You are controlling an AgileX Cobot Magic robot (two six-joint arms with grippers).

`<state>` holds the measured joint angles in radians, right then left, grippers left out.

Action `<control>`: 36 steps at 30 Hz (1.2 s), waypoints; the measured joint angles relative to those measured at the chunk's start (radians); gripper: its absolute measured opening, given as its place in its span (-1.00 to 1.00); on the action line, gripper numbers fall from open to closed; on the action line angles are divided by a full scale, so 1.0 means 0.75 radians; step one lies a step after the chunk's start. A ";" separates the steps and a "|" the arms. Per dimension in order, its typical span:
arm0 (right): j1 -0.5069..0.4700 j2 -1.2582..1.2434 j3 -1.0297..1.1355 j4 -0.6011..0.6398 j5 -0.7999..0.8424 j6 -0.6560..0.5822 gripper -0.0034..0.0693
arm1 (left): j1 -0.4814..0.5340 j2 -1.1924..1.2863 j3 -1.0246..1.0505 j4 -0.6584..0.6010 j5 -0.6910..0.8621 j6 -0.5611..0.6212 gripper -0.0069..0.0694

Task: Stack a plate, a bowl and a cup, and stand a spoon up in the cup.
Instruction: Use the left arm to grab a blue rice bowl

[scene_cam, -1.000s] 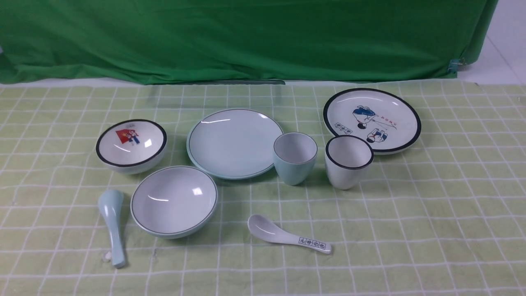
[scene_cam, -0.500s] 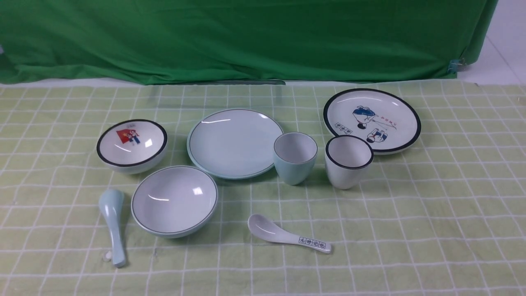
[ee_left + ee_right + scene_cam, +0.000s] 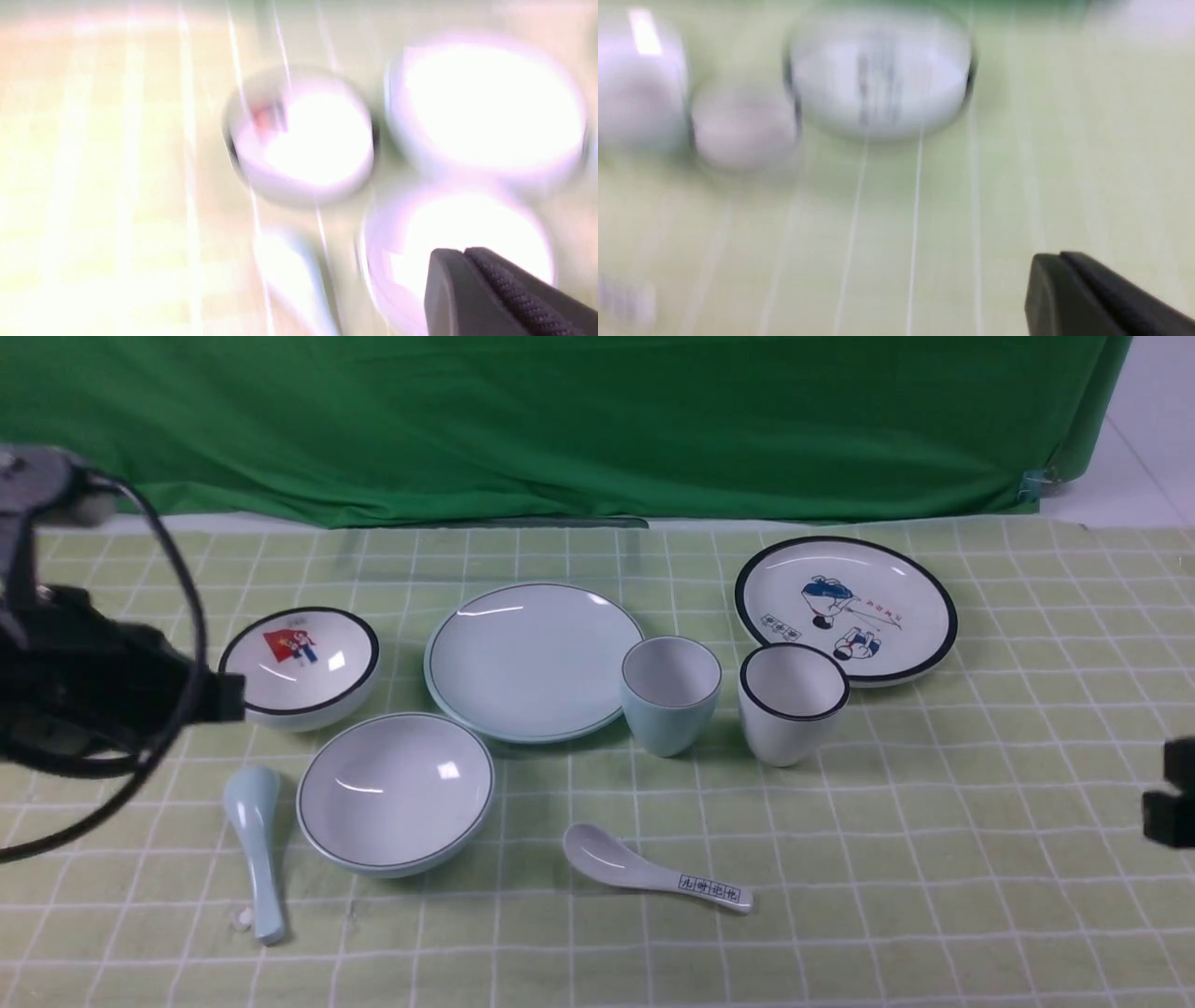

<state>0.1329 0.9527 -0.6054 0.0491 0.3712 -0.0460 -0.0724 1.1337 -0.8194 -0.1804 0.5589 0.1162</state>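
Green cloth hangs behind the worktop, which is covered by a pale green checked cloth. Plate: flat on the worktop near the centre, nothing on it. Bowl: upright, in front of the plate and to its left, rim close to the plate's edge; contact cannot be judged. Cup: upright, just beside the plate's right edge. Spoon: lying flat just left of the bowl, handle pointing toward the camera. Other items: a white bowl with a red picture behind the spoon, a black-rimmed white cup just right of the cup, a white plate with cartoon figures behind that cup, and a white spoon with a printed handle lying in front of the cup. Left fingers: at the left edge, tip beside the white bowl with a red picture, holding nothing; a black cable loops over the arm. Right fingers: only just showing at the right edge, well apart from all the dishes, holding nothing. Both wrist views are heavily blurred; each shows two dark fingers shut together.
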 joint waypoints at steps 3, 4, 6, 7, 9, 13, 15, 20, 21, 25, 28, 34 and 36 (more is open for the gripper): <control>0.094 0.170 -0.052 0.002 0.145 -0.024 -0.87 | -0.020 0.202 -0.033 -0.075 0.088 0.008 -0.76; 0.126 0.213 -0.066 0.003 0.155 -0.038 -0.87 | -0.031 0.257 -0.043 -0.083 0.096 0.009 -0.69; 0.216 0.289 -0.091 0.005 0.151 -0.074 -0.87 | -0.057 0.351 -0.068 -0.084 0.118 0.013 -0.49; 0.255 0.322 -0.103 0.005 0.143 -0.084 -0.87 | -0.070 0.391 -0.084 -0.073 0.125 0.001 -0.37; 0.315 0.370 -0.120 0.008 0.136 -0.097 -0.87 | -0.093 0.452 -0.114 -0.055 0.127 -0.028 -0.16; 0.382 0.419 -0.135 0.011 0.139 -0.110 -0.85 | -0.114 0.553 -0.171 -0.013 0.093 -0.073 0.19; 0.390 0.422 -0.139 0.013 0.136 -0.110 -0.84 | -0.115 0.601 -0.182 -0.004 0.051 -0.078 0.24; 0.390 0.422 -0.139 0.013 0.111 -0.110 -0.81 | -0.115 0.691 -0.189 0.014 0.018 -0.079 0.12; 0.390 0.422 -0.139 0.013 0.104 -0.110 -0.80 | -0.115 0.718 -0.189 0.015 0.016 -0.079 0.04; 0.390 0.422 -0.139 0.012 0.096 -0.110 -0.77 | -0.115 0.755 -0.189 0.022 -0.003 -0.073 -0.33; 0.390 0.422 -0.139 0.012 0.090 -0.110 -0.74 | -0.115 0.755 -0.203 0.030 -0.025 -0.071 -0.68; 0.390 0.422 -0.139 0.012 0.088 -0.109 -0.70 | -0.115 0.753 -0.259 0.014 0.037 -0.071 -0.82; 0.390 0.422 -0.139 0.012 0.084 -0.109 -0.68 | -0.115 0.753 -0.271 0.007 0.038 -0.070 -0.73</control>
<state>0.4256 1.2692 -0.7100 0.0582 0.4344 -0.1277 -0.1589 1.6988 -1.0229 -0.1755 0.5873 0.0635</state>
